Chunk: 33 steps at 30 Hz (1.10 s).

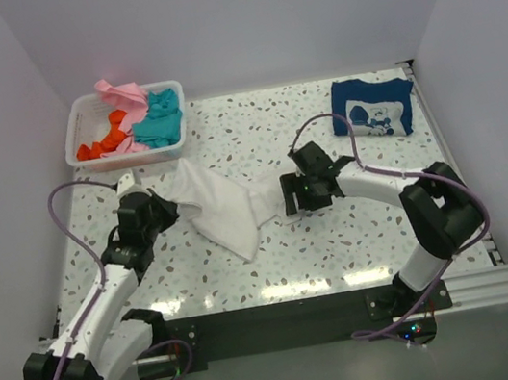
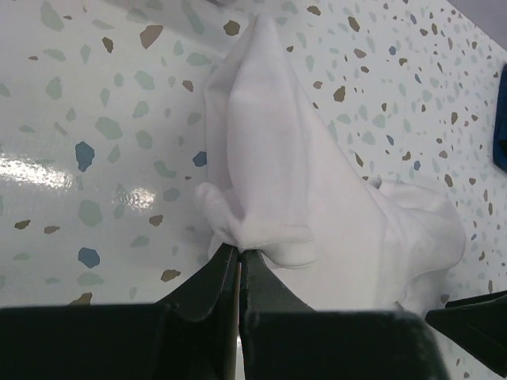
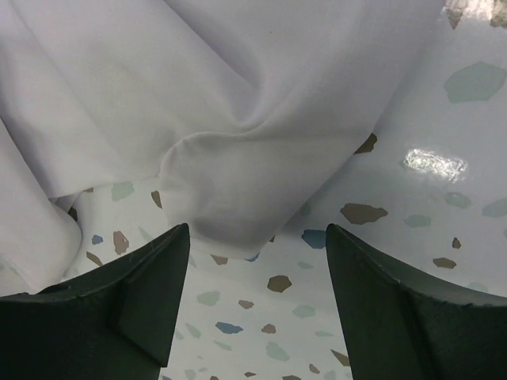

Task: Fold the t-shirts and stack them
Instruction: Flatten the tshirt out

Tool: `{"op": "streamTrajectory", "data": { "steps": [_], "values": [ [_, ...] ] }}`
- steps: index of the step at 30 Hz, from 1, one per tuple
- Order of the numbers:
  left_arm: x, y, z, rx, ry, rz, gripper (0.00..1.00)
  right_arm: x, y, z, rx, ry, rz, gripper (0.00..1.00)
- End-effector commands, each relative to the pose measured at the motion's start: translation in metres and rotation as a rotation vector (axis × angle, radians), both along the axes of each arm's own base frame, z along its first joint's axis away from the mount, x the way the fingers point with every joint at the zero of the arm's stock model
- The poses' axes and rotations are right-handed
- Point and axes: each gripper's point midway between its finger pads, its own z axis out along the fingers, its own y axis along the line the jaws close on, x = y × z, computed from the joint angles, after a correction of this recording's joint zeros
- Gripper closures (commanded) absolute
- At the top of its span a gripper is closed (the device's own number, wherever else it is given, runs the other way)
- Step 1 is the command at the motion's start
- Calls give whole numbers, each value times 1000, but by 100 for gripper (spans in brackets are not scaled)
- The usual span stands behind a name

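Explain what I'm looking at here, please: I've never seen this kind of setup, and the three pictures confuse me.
The wide picture looks down on a speckled table with two robot arms bolted at its near edge. The other two come from cameras on each wrist, showing that arm's own dark fingers. A white t-shirt lies crumpled mid-table. The left gripper is shut on a bunched edge of it. The right gripper stands open at another edge, its fingers either side of the cloth, not yet pinching it. At the far right lies a folded navy t-shirt with a white print. At the far left a white basket holds pink, teal and orange cloth.
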Motion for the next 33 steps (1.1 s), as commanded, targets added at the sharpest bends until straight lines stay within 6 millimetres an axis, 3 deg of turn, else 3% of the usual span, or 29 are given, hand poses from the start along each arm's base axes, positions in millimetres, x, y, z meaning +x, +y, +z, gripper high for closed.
{"op": "streamTrajectory", "data": {
  "steps": [1,5,11,13,14,16,19,20,23,26,33],
  "values": [
    [-4,0,17,-21,-40,-8,100,24,14,13,14,-79,-20,27],
    [-9,0,27,-42,-61,0,100,20,20,3,-6,-63,-12,31],
    [-13,-1,40,-55,-96,-9,100,21,17,-5,-66,-77,-23,49],
    [-14,0,43,-57,-101,-8,100,21,13,-7,-86,-84,-36,60],
    [-14,-1,44,-62,-105,-8,100,23,10,-7,-100,-95,-46,74],
    [-14,-1,50,-62,-122,-12,100,23,7,-3,-109,-111,-56,83],
    [-13,1,63,-58,-139,-3,100,28,-5,18,-148,-167,-70,95],
    [-12,3,68,-55,-150,6,100,31,-7,34,-147,-206,-72,98],
    [-11,9,93,-58,-206,36,100,37,-24,65,-198,-288,-104,100],
    [-13,16,124,-66,-276,72,100,37,-44,109,-231,-388,-146,100],
    [-28,33,199,-86,-441,147,100,21,-93,216,-256,-624,-256,100]
  ]
}}
